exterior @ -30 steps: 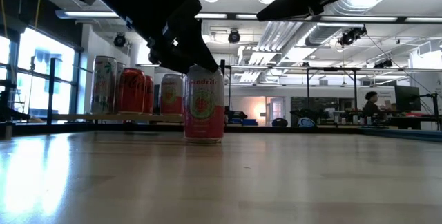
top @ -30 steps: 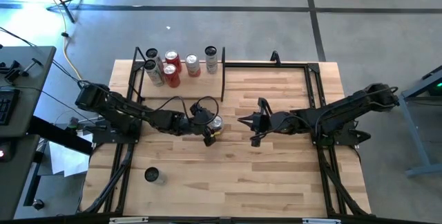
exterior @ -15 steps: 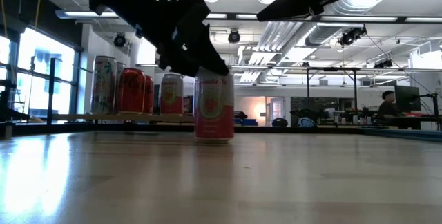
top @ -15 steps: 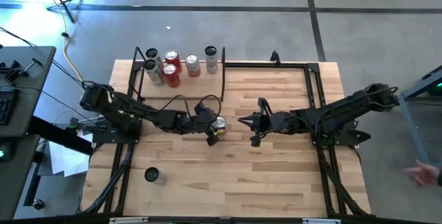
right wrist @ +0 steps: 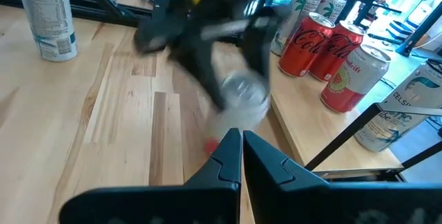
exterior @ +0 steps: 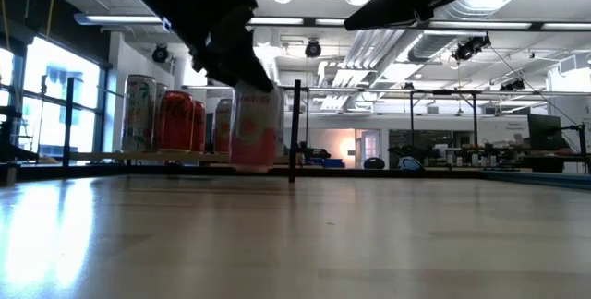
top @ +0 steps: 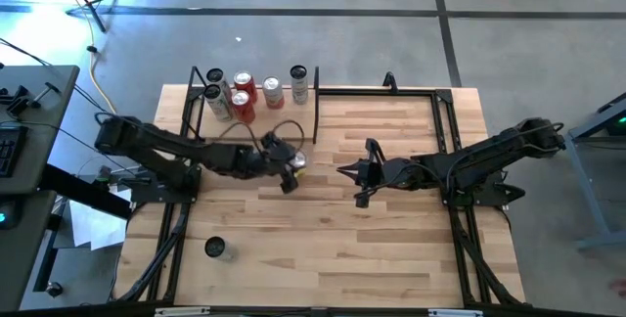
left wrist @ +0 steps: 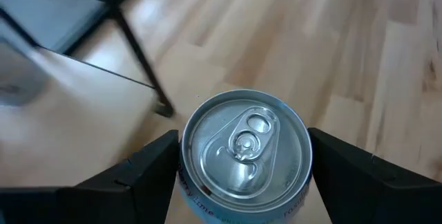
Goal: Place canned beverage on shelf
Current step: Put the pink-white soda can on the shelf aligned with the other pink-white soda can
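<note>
My left gripper (top: 292, 168) is shut on a pink canned beverage (top: 297, 161), which hangs just above the table, short of the shelf's near right post (exterior: 294, 133). In the left wrist view its silver top (left wrist: 245, 148) shows between my two fingers. The shelf (top: 282, 117) is a light-wood board with black end frames at the table's far left. Several cans (top: 243, 97) stand on it. My right gripper (top: 341, 170) hangs shut over the table's middle, to the right of the held can. My left gripper pinches the can between its two fingers, one on each side of the wall just under the top rim (left wrist: 184, 182). The fingers (left wrist: 148, 172) come slanting down from the table's left. The can stays upright, its base (exterior: 251, 168) clear of the table.
A lone can (top: 215, 249) stands on the table near the front left; the right wrist view shows it too (right wrist: 48, 16). A black frame (top: 381, 90) runs along the far edge to the right of the shelf. A monitor stand and desk sit left of the table.
My left gripper has carried the pink can first a little toward the table's right, then toward the far edge and the shelf. The can, which stood on the table, is now lifted clear and still upright.
</note>
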Motion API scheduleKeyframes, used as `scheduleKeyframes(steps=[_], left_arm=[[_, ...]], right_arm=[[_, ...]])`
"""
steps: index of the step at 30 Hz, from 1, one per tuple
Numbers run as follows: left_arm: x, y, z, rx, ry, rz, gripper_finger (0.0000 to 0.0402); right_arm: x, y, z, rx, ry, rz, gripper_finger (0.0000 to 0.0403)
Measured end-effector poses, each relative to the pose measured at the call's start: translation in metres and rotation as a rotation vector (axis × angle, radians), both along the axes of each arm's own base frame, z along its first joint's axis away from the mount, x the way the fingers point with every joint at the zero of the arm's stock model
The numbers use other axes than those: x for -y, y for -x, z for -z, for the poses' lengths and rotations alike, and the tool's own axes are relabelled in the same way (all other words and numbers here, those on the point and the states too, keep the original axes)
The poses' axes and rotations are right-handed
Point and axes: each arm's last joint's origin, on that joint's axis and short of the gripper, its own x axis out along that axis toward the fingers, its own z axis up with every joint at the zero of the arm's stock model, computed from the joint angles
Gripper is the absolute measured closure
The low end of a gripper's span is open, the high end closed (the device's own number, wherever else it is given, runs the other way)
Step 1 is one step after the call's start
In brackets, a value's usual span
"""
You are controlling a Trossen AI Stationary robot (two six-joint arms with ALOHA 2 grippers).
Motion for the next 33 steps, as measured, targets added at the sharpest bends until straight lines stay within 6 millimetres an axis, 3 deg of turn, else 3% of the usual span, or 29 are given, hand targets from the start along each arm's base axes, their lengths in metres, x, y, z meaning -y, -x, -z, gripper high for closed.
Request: scheduleKeyframes(steps=[9, 14, 23, 33], left_arm=[[-0.038, 0.04, -0.047, 0.048, -0.065, -0.137, 0.0131], [-0.064, 0.056, -0.057, 0.038, -0.078, -0.216, 0.0131], [-0.106, 0.068, -0.042, -0.033, -0.029, -0.289, 0.0131], [-0.132, 0.081, -0.026, 0.033, 0.024, -0.311, 0.0131]], right_arm=[[0.0, 0.0, 0.0, -0.003, 0.001, 0.0, 0.0403], [0.0, 0.0, 0.0, -0.004, 0.001, 0.0, 0.0403], [0.0, 0.0, 0.0, -0.005, 0.001, 0.0, 0.0403], [0.0, 0.0, 0.001, -0.009, 0.002, 0.0, 0.0403]])
